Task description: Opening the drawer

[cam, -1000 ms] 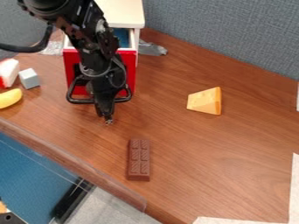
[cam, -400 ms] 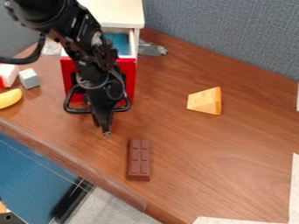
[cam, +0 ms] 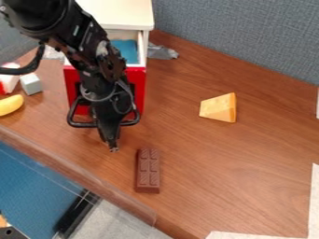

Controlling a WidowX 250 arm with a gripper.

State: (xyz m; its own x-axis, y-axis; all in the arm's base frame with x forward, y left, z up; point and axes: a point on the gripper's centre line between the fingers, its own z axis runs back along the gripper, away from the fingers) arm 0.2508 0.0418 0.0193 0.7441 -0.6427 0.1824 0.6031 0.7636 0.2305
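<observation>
The black gripper (cam: 113,148) hangs in front of the drawer (cam: 140,88), its tip low over the table, just left of the chocolate bar. The drawer has a red front and stands pulled partway out of a white-topped cabinet (cam: 121,13); a blue bottom shows inside it. A black handle (cam: 81,124) sticks out from the red front, with the gripper inside its loop, between its two sides. The arm covers the middle of the drawer front and part of the handle.
A brown chocolate bar (cam: 148,171) lies near the gripper's tip. Farther right is a yellow cheese wedge (cam: 218,108). At the left are a grey cube (cam: 31,83), a white and red block (cam: 9,77) and a yellow banana (cam: 10,104). The table's edge (cam: 74,175) runs along the lower left.
The gripper has moved toward the table's front edge, down in the view. The drawer and handle have come out with it, and more of the blue inside shows.
</observation>
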